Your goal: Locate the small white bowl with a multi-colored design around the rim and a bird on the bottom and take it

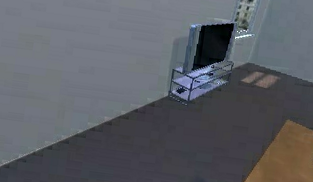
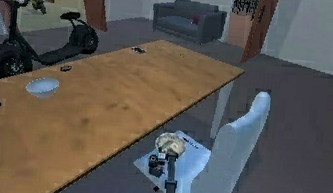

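A television (image 1: pixel 214 41) tops a glass stand (image 1: pixel 198 84); a scooter (image 2: pixel 39 43) and white chair (image 2: pixel 238 151) flank the wooden table (image 2: pixel 124 96).

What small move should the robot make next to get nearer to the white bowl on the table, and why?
Probably drive the base forward a little. The white bowl lies on the wooden table, well toward the arm side view's left, while the gripper shows near the white chair, past the table's edge.
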